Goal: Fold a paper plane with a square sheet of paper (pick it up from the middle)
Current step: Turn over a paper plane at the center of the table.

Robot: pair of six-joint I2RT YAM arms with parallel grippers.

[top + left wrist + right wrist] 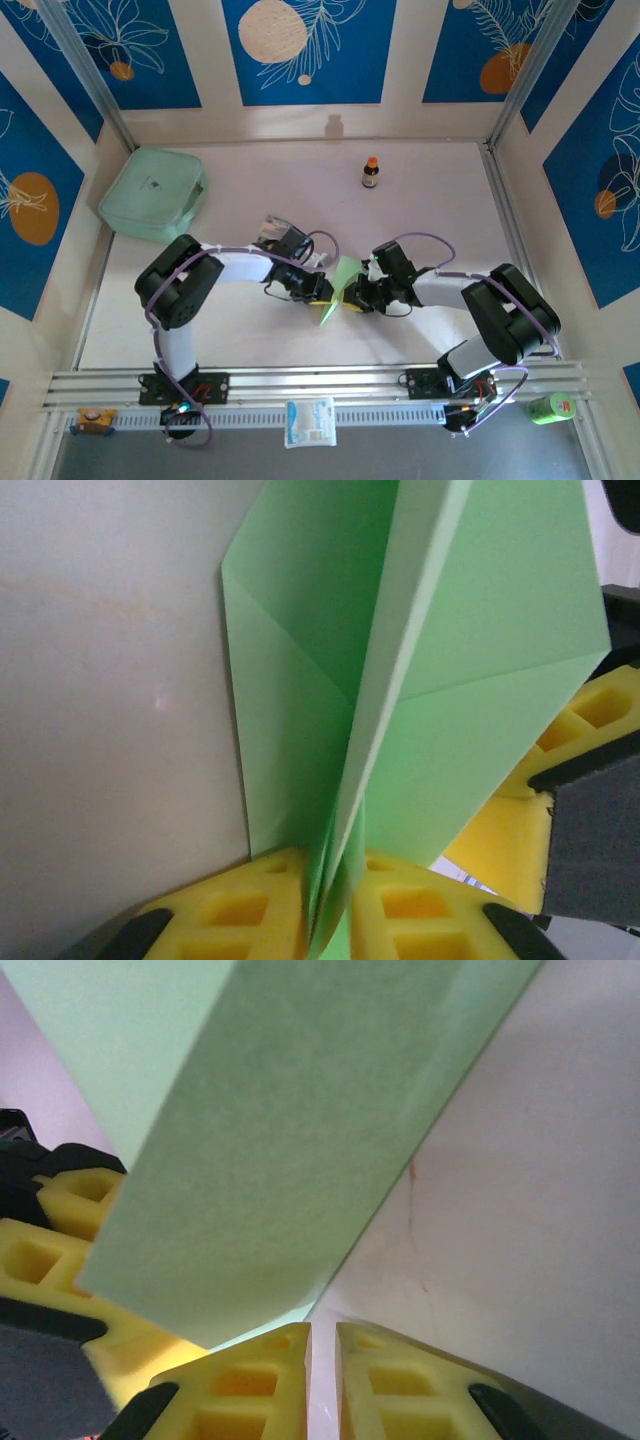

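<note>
Mid-table, L tool pinches paper plane; R tool nearly closed beside; mint box shut.

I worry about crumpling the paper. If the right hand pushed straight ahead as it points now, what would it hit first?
Probably the folded paper, just ahead of its fingertips; the left hand pinches it farther on.

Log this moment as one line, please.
stage: mid-fold | paper sheet: partly folded, creased | left fingers: pinching middle fold | right fingers: nearly closed, grip unclear
</note>
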